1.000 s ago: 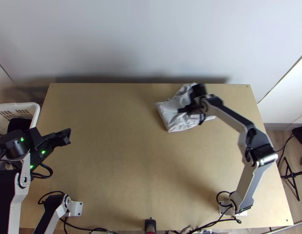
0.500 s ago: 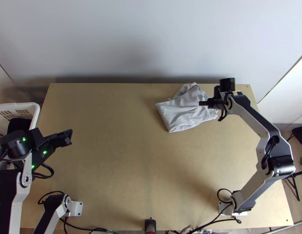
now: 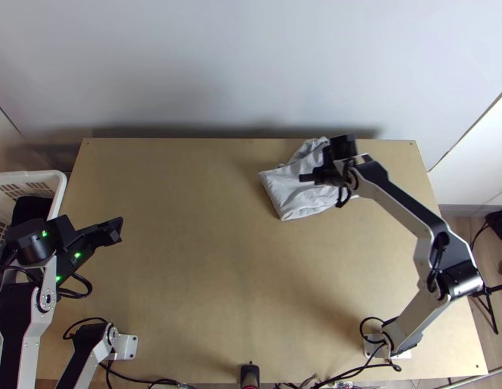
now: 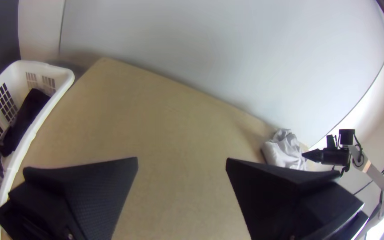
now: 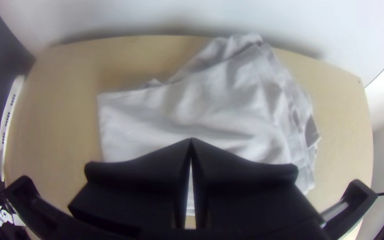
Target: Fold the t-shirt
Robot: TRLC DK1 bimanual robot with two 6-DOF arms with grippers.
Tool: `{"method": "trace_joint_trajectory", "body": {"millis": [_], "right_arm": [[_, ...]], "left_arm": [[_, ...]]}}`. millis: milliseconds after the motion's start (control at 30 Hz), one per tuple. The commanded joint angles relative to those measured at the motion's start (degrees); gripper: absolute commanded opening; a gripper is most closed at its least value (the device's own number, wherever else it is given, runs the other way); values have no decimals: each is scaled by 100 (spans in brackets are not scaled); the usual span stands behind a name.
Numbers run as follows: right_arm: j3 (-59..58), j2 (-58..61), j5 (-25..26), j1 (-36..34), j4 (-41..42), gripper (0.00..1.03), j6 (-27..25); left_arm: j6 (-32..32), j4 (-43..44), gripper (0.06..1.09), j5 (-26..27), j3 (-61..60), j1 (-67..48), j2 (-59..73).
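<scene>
At the table's far edge, right of its middle, the light grey t-shirt [image 3: 296, 194] lies folded into a rumpled bundle, its far end bunched; the right wrist view shows the shirt [image 5: 201, 106] with creases across it. My right gripper [image 3: 303, 177] is over the shirt, and in its wrist view the right gripper [image 5: 191, 140] has its fingertips meeting, with no cloth seen between them. My left gripper [image 3: 119, 231] is over the table's left part, far from the shirt; in its wrist view the left gripper [image 4: 182, 160] stands wide open above bare wood.
A white plastic basket [image 3: 59, 188] with dark cloth inside stands beyond the table's left edge. A pale wall [image 3: 251, 65] rises right behind the far edge. Bare wooden table [image 3: 205, 259] stretches between the two arms.
My right gripper first moved right off the middle of the shirt, then came back left over it. The left arm has shifted slightly right. The shirt lies nearly as before.
</scene>
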Motion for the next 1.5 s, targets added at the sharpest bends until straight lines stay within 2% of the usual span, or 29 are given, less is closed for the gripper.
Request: {"method": "trace_joint_trajectory", "body": {"millis": [0, 333, 467, 733, 900, 1067, 1300, 1467], "right_arm": [[75, 519, -8, 326, -2, 3, 44], [259, 1099, -8, 598, -2, 3, 9], [224, 1161, 36, 414, -72, 3, -325], [-268, 783, 177, -615, -275, 3, -844], [-664, 449, 168, -1335, -134, 3, -1108], [-1042, 264, 168, -1775, 77, 3, -1442], [-796, 361, 168, -2759, 288, 3, -1943], [-549, 335, 159, -3208, 262, 3, -2004]], "left_arm": [[-116, 13, 102, -3, -51, 19, -115], [-125, -136, 102, -11, 10, 274, -379], [-142, -233, 102, -3, 63, 344, -458], [-432, -382, 102, -3, 344, 344, -519], [-590, -418, 102, -3, 335, 318, -590], [-626, -470, 102, -3, 318, 327, -651], [-555, -541, 102, -20, 247, 335, -783], [-520, -585, 102, -20, 133, 335, -897]]}}
